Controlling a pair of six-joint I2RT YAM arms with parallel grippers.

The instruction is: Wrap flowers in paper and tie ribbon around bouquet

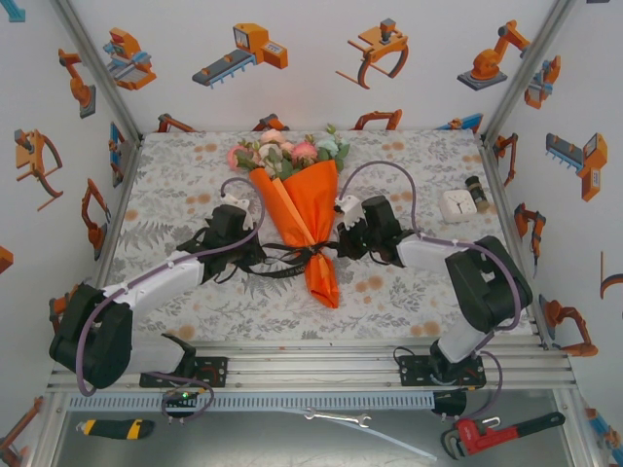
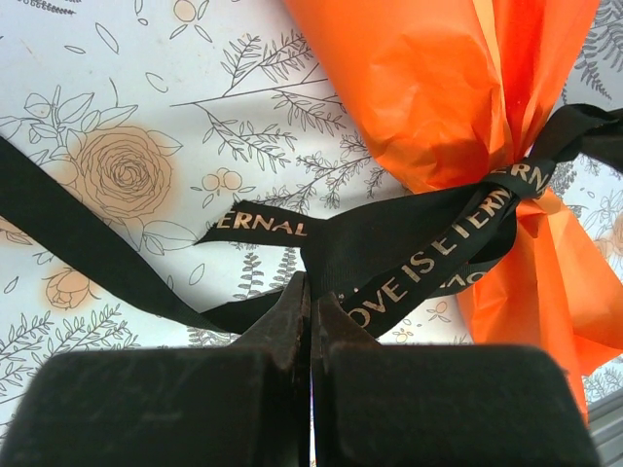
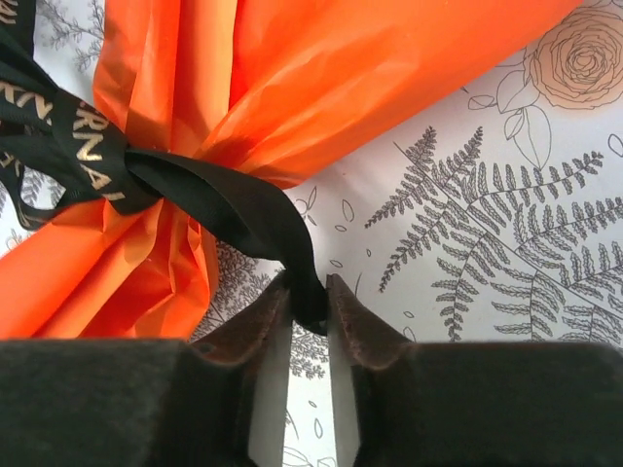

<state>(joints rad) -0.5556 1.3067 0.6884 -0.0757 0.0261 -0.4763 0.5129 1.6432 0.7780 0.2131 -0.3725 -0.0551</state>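
Note:
The bouquet [image 1: 302,209] lies mid-table as an orange paper [image 1: 292,199] cone, with the flowers [image 1: 287,153] at its far end. A black ribbon [image 1: 313,255] cinches the narrow neck. My left gripper [image 1: 265,259] sits just left of the neck. In the left wrist view this gripper [image 2: 311,290] is shut on the lettered ribbon [image 2: 428,243] beside the paper [image 2: 419,88]. Right of the neck is my right gripper [image 1: 337,247]. Its wrist view shows the right gripper [image 3: 310,297] closing on a ribbon [image 3: 224,199] tail leading from the knot at the paper [image 3: 321,78].
A white square device [image 1: 455,204] and a small dark bottle [image 1: 477,193] stand at the right of the floral tablecloth [image 1: 175,195]. Below the near rail lie a utility knife [image 1: 115,426], a spanner [image 1: 336,418] and a red pipe wrench [image 1: 496,431].

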